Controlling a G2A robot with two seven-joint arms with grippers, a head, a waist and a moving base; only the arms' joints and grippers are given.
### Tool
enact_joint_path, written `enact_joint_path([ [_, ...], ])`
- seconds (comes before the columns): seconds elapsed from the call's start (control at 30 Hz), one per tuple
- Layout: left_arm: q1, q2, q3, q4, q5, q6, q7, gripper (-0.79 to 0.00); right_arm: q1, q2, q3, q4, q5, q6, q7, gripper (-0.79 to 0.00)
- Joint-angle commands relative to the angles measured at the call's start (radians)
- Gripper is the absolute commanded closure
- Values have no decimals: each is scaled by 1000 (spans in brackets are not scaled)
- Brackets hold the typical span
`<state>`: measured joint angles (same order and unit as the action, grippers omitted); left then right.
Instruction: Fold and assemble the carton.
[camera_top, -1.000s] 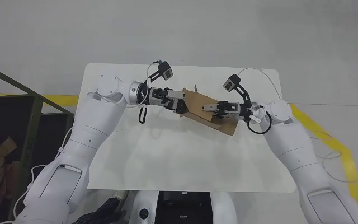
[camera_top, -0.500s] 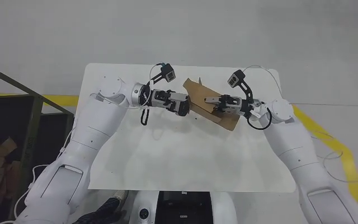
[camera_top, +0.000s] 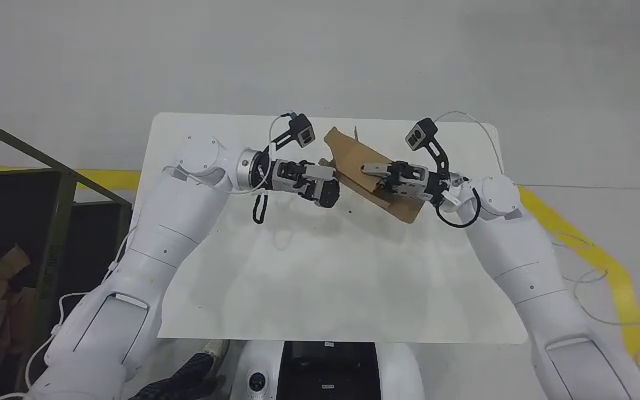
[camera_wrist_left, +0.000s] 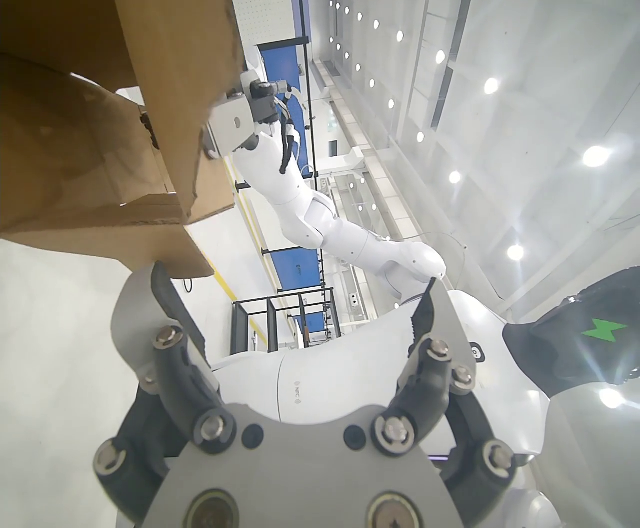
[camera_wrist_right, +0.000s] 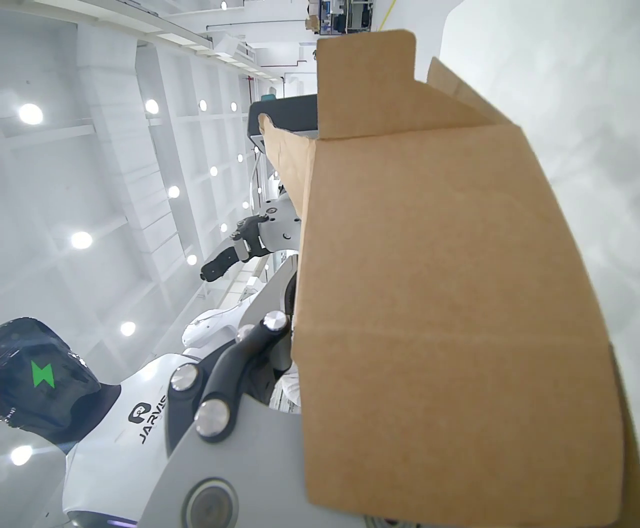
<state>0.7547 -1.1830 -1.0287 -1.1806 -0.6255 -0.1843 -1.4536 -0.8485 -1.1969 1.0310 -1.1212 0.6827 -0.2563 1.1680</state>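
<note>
The brown cardboard carton (camera_top: 352, 160) is seen in the upper middle of the top view, over the far half of the white table (camera_top: 300, 290). It is set slantwise, from a raised flap at upper left down to a corner at lower right. It is partly opened: its inner walls and loose flaps are shown in the left wrist view, and one broad panel with a notched flap beyond it is shown in the right wrist view.

The carton is grasped by the right gripper (camera_top: 382, 178), whose arm extends from the right of the top view. Its jaws are clenched on a panel; one finger linkage is visible beside the panel in the right wrist view, while the other is hidden behind the cardboard.

The left gripper (camera_wrist_left: 295, 280) is placed just beside the carton's end toward the left of the top view. Its jaws are spread wide and nothing is gripped. The black pad of one of its fingers (camera_wrist_left: 167, 295) is seen right at a flap's edge, but whether contact is made cannot be told. Whether the carton rests on the table or is held clear of it cannot be told either.

A yellow floor line (camera_top: 105, 178) and a dark metal rack (camera_top: 35, 152) are found at the left edge of the top view.
</note>
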Motion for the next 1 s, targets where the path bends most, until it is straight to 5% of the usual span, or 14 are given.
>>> enact_joint_path([
  [0.0, -1, -1, 1, 2, -3, -2, -1, -785, -3, -2, -5, -13, 0, 0, -3, 0],
  [0.47, -4, 0, 0, 4, -5, -6, -2, -785, -14, -11, -11, -32, -8, -1, -6, 0],
  [0.97, 49, 29, -68, 2, 29, 20, -13, -785, 15, 12, 64, 76, -13, -27, 198, 0],
])
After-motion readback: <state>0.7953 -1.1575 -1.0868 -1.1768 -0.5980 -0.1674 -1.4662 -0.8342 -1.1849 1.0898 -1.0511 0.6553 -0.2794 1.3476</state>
